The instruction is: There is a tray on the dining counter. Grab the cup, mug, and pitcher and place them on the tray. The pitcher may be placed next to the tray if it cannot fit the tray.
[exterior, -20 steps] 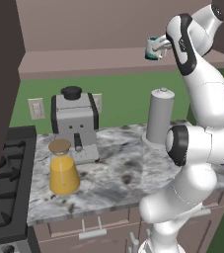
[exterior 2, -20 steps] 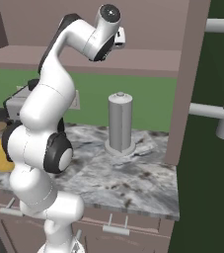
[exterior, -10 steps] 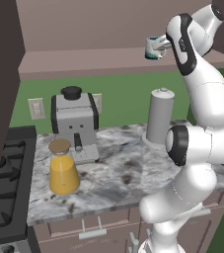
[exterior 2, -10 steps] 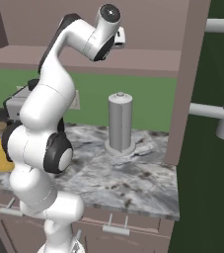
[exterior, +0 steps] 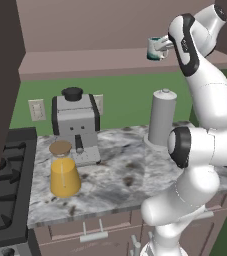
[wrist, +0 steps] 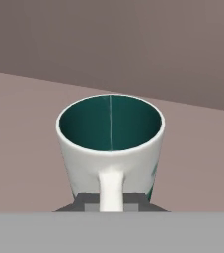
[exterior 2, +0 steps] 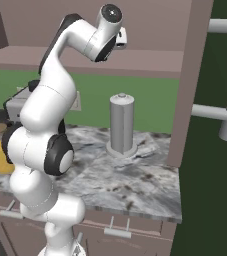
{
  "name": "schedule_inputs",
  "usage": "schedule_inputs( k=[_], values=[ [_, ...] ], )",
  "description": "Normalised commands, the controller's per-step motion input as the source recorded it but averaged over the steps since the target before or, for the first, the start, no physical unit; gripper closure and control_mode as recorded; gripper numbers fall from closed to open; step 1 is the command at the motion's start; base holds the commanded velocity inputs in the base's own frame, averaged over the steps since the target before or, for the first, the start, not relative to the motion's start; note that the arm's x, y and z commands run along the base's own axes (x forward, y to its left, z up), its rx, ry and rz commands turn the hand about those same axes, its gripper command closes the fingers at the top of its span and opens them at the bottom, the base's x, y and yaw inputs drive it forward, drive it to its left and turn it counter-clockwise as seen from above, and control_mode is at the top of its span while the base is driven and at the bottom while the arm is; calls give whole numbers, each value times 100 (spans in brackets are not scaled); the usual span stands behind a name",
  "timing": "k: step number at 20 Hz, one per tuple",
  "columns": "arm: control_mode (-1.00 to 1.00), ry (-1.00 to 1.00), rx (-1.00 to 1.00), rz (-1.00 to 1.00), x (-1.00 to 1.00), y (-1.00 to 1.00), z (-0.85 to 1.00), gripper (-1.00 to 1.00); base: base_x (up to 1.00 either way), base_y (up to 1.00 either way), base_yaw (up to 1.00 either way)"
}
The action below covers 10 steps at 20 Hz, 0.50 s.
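Pinching the mug (wrist: 111, 143) by its loop handle (wrist: 110, 190), at 6 o'clock in hand view, my claw (exterior: 161, 46) is clamped narrow, up at the high shelf (exterior: 85, 62). Mug probably light, rigid, glazed-slippery; may swing on this thin handle.

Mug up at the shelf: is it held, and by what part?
Yes. The gripper is shut on the mug at its handle, the jaws on either side of the loop. The mug stays upright.
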Motion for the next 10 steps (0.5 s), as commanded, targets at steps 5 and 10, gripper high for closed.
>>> schedule_inputs(
  k=[5,10],
  values=[
    [-100,-1,0,0,0,0,0,100,0,0,0],
    [-100,-6,0,0,0,0,6,100,0,0,0]
  ],
)
